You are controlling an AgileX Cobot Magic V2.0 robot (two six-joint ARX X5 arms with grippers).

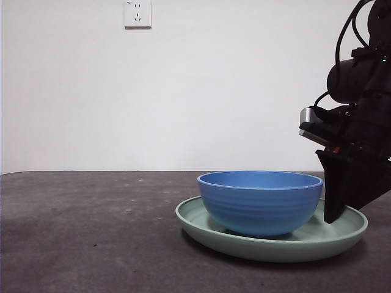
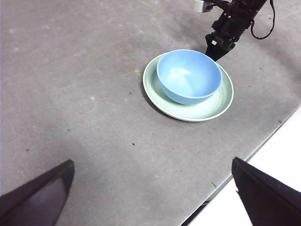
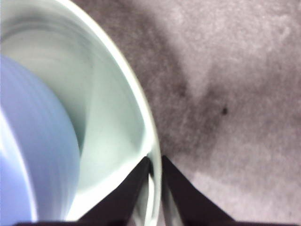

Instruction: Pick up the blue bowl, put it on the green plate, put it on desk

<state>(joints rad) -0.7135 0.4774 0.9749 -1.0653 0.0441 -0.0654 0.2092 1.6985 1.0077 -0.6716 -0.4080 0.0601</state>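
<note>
Blue bowl sits inside the green plate, which rests flat on the desk. Your right gripper is at the plate's edge, on the side away from the bowl: its two jaws straddle the raised rim, one inside, one outside, nearly pressed together on it. So the plate is the thing you would lift, bowl riding in it. Your left gripper waits well apart above the desk, jaws spread wide.

The right pincer points steeply down, jaws nearly closed; the left pincer hangs high, jaws wide
</note>
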